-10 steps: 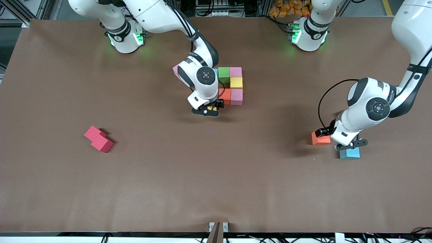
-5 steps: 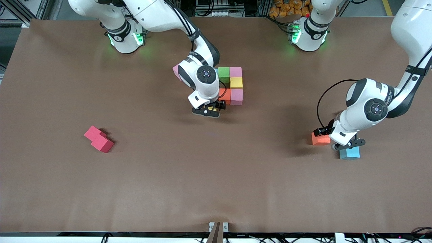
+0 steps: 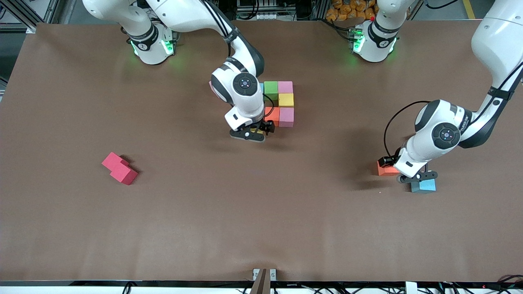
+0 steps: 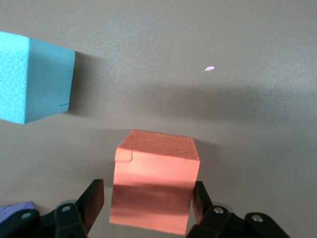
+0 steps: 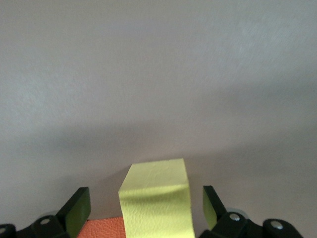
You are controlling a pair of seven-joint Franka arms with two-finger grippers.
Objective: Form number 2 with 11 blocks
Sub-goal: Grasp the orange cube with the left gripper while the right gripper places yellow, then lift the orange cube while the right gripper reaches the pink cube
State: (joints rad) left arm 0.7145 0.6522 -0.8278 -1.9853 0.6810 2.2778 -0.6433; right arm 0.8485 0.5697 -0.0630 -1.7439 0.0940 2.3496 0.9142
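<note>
Right gripper (image 3: 250,133) is already rising at the front edge of the half-built number 2 (image 3: 279,103) in the middle of the table, jaws spread wide with a yellow block (image 5: 157,203) between them but not pinched, a clear gap showing on both sides in the right wrist view. An orange block (image 5: 99,227) is peeking in right next to it. Looks like that yellow one has just been dropped off, so the trick is going straight up without dragging a finger across it, and checking it's sitting flush against its neighbours first

Left gripper (image 3: 412,177) is working down at the left arm's end of the table, over a loose orange block (image 4: 154,186) with a blue block (image 4: 32,79) just beside it. Its fingers (image 4: 91,201) are straddling the orange cube, a sliver of space each side, so parted and not clamped yet as far as I can tell. I'd be centring on the flat faces and keeping clear of the blue one before squeezing, foam squishes and twists if grabbed off-centre

Two red blocks (image 3: 119,168) are waiting at the right arm's end, touching each other
</note>
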